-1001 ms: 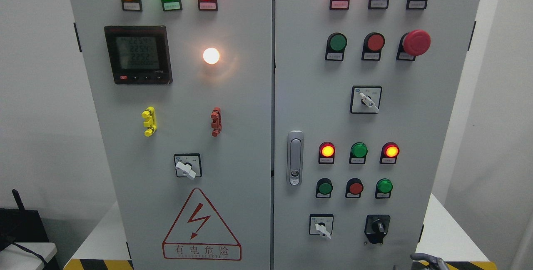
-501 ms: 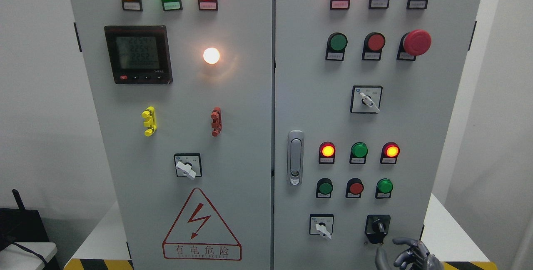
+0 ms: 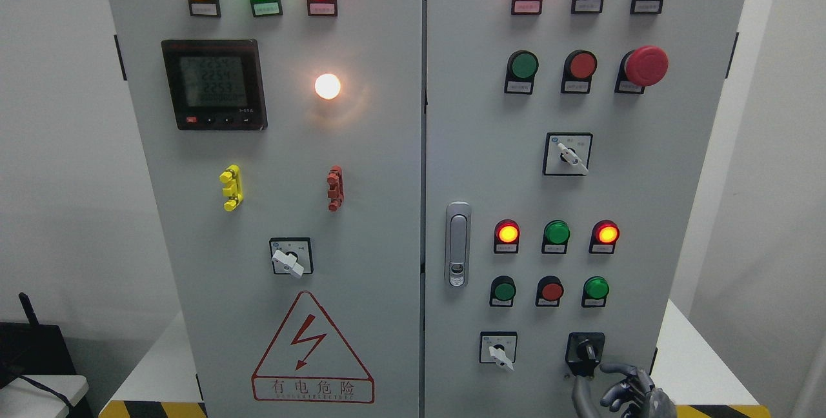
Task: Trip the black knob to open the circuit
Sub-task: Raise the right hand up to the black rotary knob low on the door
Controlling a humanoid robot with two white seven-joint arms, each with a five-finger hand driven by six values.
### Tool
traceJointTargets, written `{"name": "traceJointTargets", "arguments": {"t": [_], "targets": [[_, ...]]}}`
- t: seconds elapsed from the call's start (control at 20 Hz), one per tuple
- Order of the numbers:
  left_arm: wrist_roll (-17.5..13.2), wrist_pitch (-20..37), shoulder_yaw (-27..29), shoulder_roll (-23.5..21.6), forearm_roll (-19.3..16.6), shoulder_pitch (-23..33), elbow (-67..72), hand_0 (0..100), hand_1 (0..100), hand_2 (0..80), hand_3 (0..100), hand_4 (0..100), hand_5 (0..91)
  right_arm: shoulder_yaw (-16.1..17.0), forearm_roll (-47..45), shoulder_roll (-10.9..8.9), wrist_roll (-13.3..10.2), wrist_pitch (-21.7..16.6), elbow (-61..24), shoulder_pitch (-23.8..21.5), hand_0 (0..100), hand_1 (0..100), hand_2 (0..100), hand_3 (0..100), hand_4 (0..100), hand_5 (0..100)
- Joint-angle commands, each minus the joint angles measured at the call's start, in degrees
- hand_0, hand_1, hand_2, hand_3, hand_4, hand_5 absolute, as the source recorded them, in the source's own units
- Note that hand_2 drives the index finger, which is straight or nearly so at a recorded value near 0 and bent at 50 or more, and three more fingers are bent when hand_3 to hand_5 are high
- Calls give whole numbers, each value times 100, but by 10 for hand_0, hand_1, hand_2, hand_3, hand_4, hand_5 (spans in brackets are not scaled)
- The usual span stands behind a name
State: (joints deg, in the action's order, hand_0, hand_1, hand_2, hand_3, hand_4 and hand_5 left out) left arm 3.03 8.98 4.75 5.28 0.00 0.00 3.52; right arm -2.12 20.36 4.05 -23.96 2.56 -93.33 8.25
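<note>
The black knob point(image 3: 586, 349) sits on a black square plate at the lower right of the grey cabinet's right door point(image 3: 490, 166). My right hand point(image 3: 616, 389) comes up from the bottom edge, just below and right of the knob. Its dark fingers point(image 3: 621, 369) are spread and curved and hold nothing. The upper fingertips lie close under the knob's plate; I cannot tell if they touch it. The left arm is out of view.
A white selector switch point(image 3: 497, 350) sits left of the black knob. Rows of green and red push buttons point(image 3: 552, 290) and lit lamps point(image 3: 508, 233) are above. A red emergency stop point(image 3: 645, 65) is higher up. A metal door latch point(image 3: 457, 244) is near the door's left edge.
My right hand has moved a little toward the black knob. The knob has not turned.
</note>
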Motion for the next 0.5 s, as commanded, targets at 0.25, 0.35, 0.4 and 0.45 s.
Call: {"name": "traceJointTargets", "arguments": {"t": [0.25, 0.35, 0.4, 0.45], "targets": [[4, -2, 0, -1, -193, -44, 0, 120, 389, 0, 0, 0, 0, 10, 12, 70, -65, -1, 306, 63, 281, 746, 453, 835, 874, 939], [4, -2, 0, -1, -193, -44, 0, 120, 389, 0, 0, 0, 0, 10, 12, 70, -74, -1, 324, 72, 280, 745, 454, 835, 875, 939], [4, -2, 0, -1, -193, -44, 0, 120, 389, 0, 0, 0, 0, 10, 12, 70, -74, -1, 341, 89, 276, 743, 456, 835, 875, 940], [4, -2, 0, -1, -185, -44, 0, 120, 389, 0, 0, 0, 0, 10, 12, 70, -100, -1, 368, 115, 276, 743, 456, 835, 875, 940]]}}
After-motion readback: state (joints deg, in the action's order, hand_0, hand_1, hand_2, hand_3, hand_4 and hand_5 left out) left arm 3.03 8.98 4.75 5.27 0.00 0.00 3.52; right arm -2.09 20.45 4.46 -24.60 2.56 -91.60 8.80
